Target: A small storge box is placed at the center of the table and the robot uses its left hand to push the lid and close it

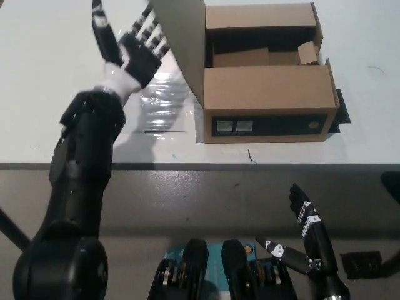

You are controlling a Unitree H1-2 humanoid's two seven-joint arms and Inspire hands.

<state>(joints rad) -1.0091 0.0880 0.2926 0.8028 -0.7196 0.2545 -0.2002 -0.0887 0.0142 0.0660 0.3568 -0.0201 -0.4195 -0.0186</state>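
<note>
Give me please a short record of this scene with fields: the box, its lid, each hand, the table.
box: brown cardboard storage box on the table, open at the top, dark inside, two labels on its front wall
lid: large flap hinged on the box's left side, raised steeply, not yet closed
left hand: left hand open, fingers spread against the outer face of the lid
right hand: right hand open, resting low at the bottom right, below the table edge, holding nothing
table: white table, a shiny clear patch beside the box
</note>
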